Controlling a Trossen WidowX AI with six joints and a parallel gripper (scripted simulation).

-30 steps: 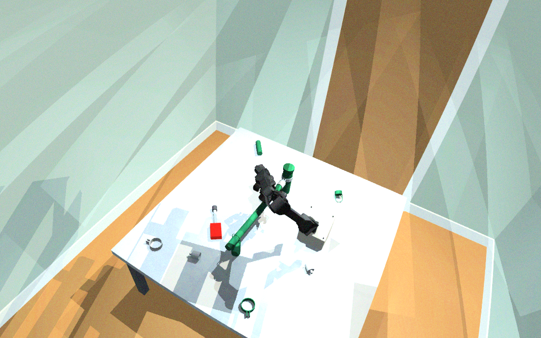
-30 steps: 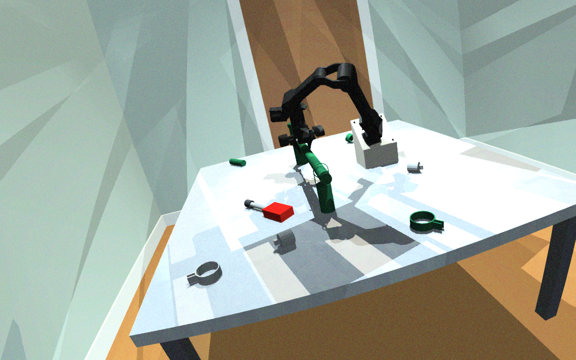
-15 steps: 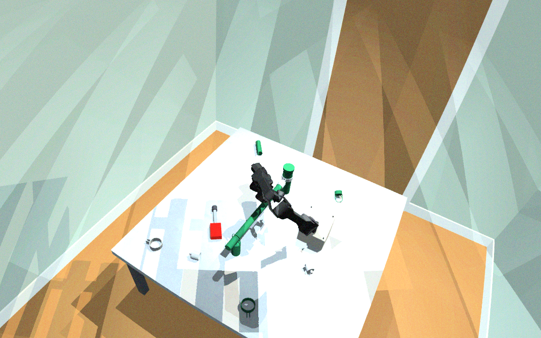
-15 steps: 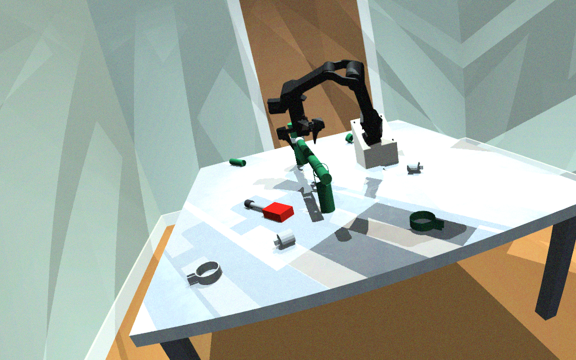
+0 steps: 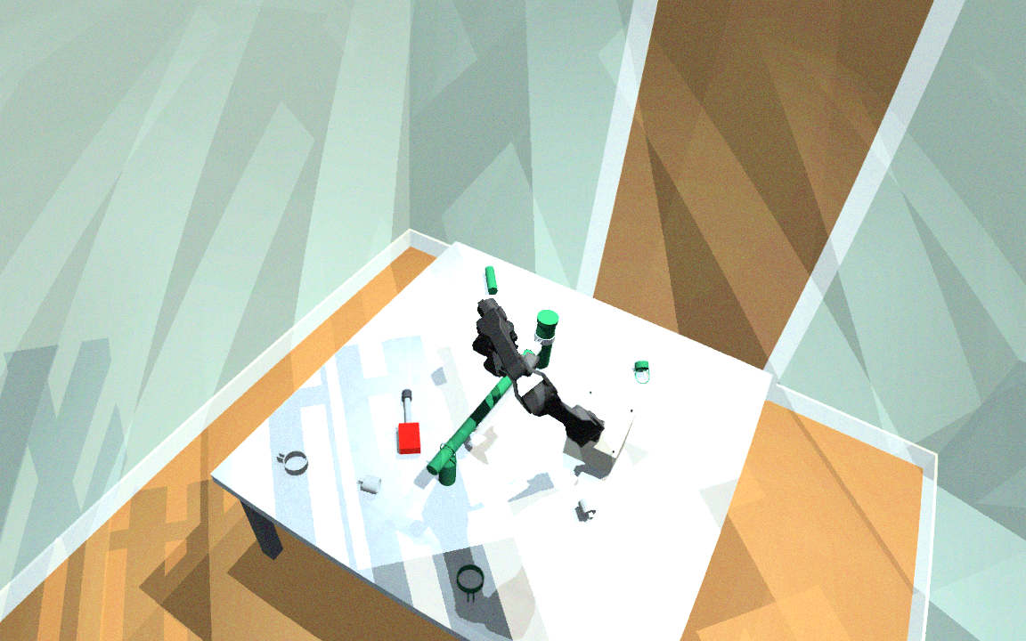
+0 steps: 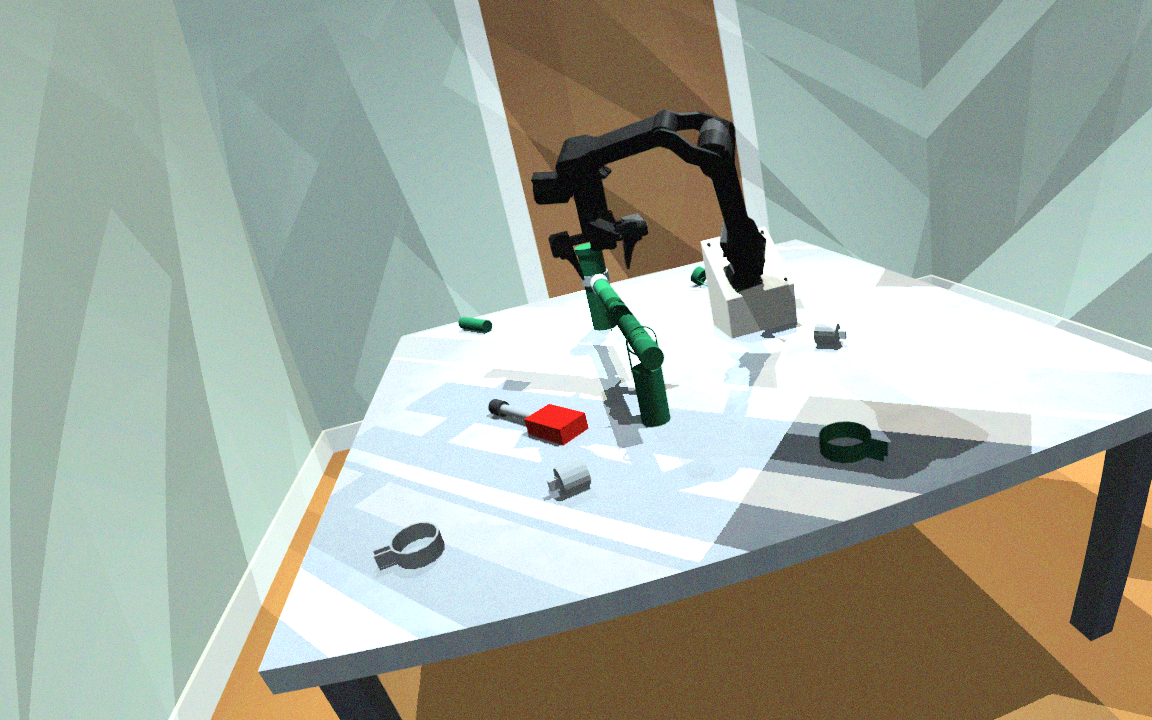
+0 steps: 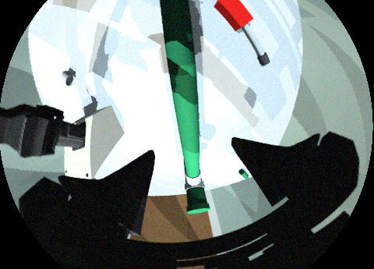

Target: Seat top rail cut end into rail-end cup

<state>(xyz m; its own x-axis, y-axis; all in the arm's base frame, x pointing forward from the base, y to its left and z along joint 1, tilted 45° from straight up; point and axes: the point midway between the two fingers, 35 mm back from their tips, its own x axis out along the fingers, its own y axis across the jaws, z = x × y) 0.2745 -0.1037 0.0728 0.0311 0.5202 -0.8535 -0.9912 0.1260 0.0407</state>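
The green rail (image 5: 465,430) (image 6: 611,300) (image 7: 186,121) runs from the loop cap on the short post (image 5: 447,472) (image 6: 652,398) to the big green post (image 5: 544,355) (image 6: 601,310) (image 7: 196,195). Its far end enters the pale rail-end cup (image 6: 595,279) (image 7: 193,180) with no gap showing; depth inside is hidden. The brace band (image 5: 544,340) sits high, just below the post cap (image 5: 547,318) (image 7: 198,210). My gripper (image 6: 602,266) (image 7: 195,147) is wide open and empty, above the rail near the cup, with a finger to either side. No contact shows.
A red-handled tool (image 5: 409,438) (image 6: 556,423) (image 7: 234,11) lies beside the rail. A loose grey cup (image 5: 370,483) (image 6: 572,480) and a green ring clamp (image 6: 844,454) lie farther out. The pale arm base (image 6: 759,308) (image 7: 103,140) stands on the rail's other side.
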